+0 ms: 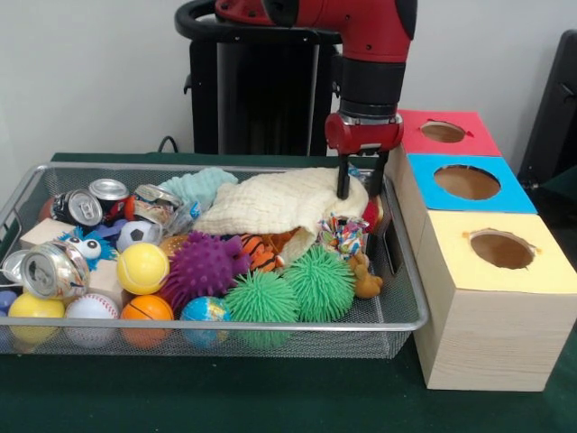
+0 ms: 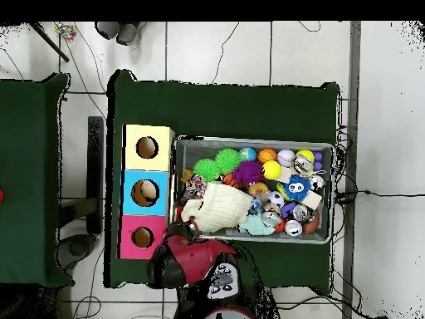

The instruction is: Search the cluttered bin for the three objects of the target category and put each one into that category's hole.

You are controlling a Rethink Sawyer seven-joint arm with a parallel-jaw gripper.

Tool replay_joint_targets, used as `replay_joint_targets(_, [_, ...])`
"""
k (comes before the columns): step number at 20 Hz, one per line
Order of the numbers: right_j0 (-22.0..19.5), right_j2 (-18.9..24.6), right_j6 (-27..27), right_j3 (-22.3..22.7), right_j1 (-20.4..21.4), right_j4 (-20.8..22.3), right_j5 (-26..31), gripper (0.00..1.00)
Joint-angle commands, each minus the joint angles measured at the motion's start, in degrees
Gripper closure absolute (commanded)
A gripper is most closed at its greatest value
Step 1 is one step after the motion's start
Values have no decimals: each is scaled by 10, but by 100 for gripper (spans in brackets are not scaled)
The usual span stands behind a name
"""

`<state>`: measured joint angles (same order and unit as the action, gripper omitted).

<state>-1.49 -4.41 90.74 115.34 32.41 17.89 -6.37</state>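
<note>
Sawyer gripper [image 1: 358, 189] lowered into far right corner of wire bin [image 1: 397, 271], fingers [image 1: 343, 180] fully open, straddling edge of cream cloth [image 1: 279, 203], nothing visibly held. Spiky balls, cans, small sports balls crowd bin. Beside bin on green bench [image 1: 270, 397]: yellow box [image 1: 500, 298], blue box [image 1: 469, 185], red box [image 1: 446, 133], each with round hole.

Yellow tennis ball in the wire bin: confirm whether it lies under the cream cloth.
No. The fuzzy yellow tennis ball lies uncovered beside the spiky purple ball, clear of the cream quilted cloth.
</note>
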Motion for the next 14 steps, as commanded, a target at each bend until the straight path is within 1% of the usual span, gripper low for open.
replay_joint_targets(1, [-8,45,86,5,-85,26,-36,0])
replay_joint_targets(7, [-9,40,85,-3,-103,28,-57,0])
replay_joint_targets(14, [-16,36,84,-3,-109,37,-68,0])
